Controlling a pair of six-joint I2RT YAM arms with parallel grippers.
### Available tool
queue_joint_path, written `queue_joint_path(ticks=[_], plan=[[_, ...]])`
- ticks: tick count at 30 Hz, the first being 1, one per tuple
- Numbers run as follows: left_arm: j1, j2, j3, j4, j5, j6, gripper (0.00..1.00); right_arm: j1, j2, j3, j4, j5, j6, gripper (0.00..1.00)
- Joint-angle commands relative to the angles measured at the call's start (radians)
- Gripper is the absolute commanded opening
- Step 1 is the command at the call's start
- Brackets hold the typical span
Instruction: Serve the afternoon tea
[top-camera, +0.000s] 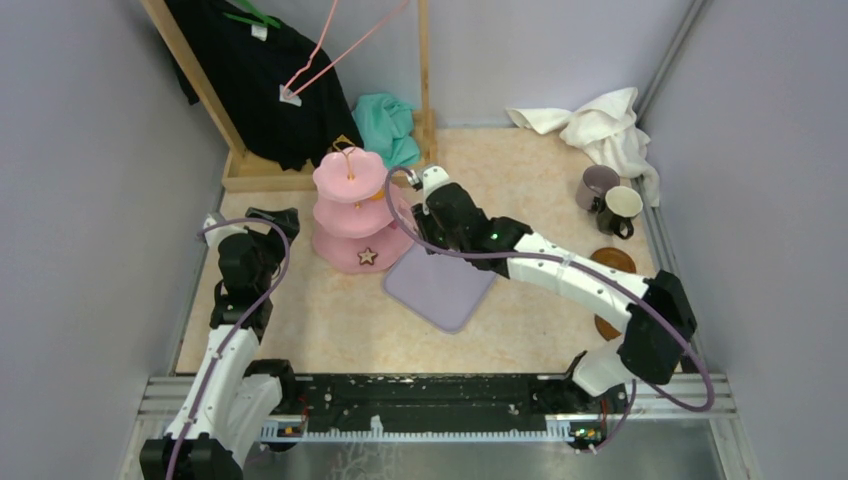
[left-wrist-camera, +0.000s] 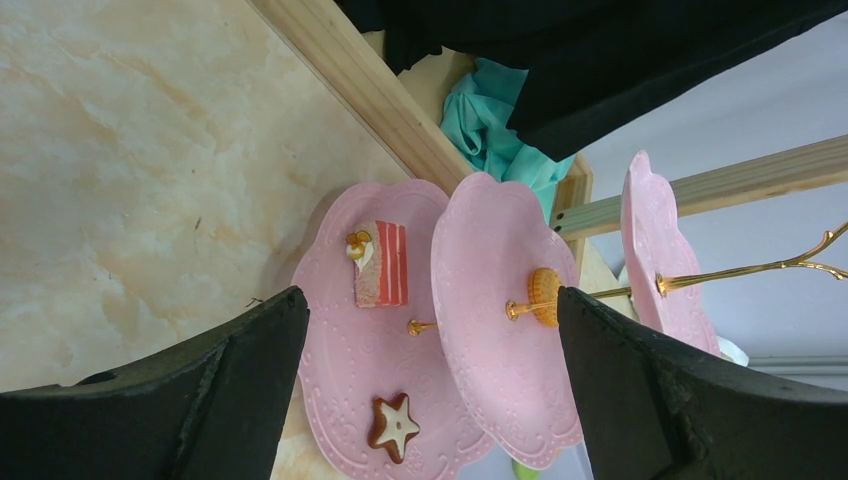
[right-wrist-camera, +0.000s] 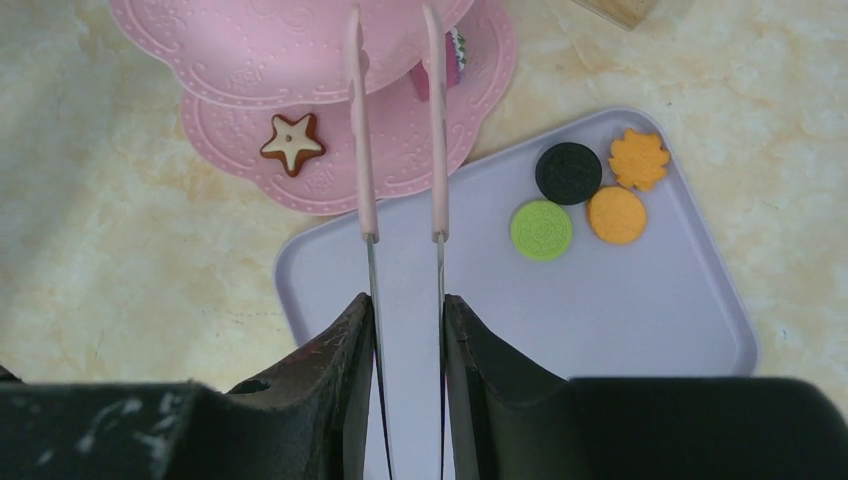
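Observation:
The pink three-tier stand (top-camera: 350, 215) stands left of the lilac tray (top-camera: 445, 290). My right gripper (right-wrist-camera: 405, 305) is shut on thin pink tongs (right-wrist-camera: 361, 120), whose tips reach over the stand's (right-wrist-camera: 250, 45) tiers with nothing between them. A brown star (right-wrist-camera: 291, 141) lies on the bottom tier. On the tray (right-wrist-camera: 600, 320) lie a black round (right-wrist-camera: 568, 173), a green round (right-wrist-camera: 541, 230), an orange round (right-wrist-camera: 616, 215) and an orange leaf (right-wrist-camera: 639, 158). My left gripper (left-wrist-camera: 430, 295) is open, facing the stand (left-wrist-camera: 340, 380), which carries a cake slice (left-wrist-camera: 382, 263) and an orange biscuit (left-wrist-camera: 544, 296).
A mauve mug (top-camera: 597, 187) and a cream mug (top-camera: 622, 208) stand at the back right, with brown saucers (top-camera: 612, 262) nearer. A white cloth (top-camera: 605, 125), a teal cloth (top-camera: 390, 125) and a wooden clothes rack (top-camera: 250, 165) line the back.

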Motion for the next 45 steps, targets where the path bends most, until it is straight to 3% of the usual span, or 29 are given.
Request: queue_joint_path(ticks=[1, 14, 23, 45], plan=[[0.009, 0.003, -0.006, 0.022, 0.003, -0.01, 0.99, 0.025, -0.136, -0.056, 0.075, 0.057, 0.027, 0.29], [0.009, -0.002, -0.028, 0.033, 0.018, -0.02, 0.99, 0.027, -0.301, -0.345, 0.085, 0.159, 0.178, 0.3], [0.009, -0.006, -0.042, 0.043, 0.035, -0.036, 0.99, 0.026, -0.305, -0.493, 0.105, 0.165, 0.27, 0.31], [0.01, -0.001, -0.051, 0.053, 0.04, -0.044, 0.99, -0.043, -0.172, -0.473, 0.162, 0.118, 0.276, 0.35]])
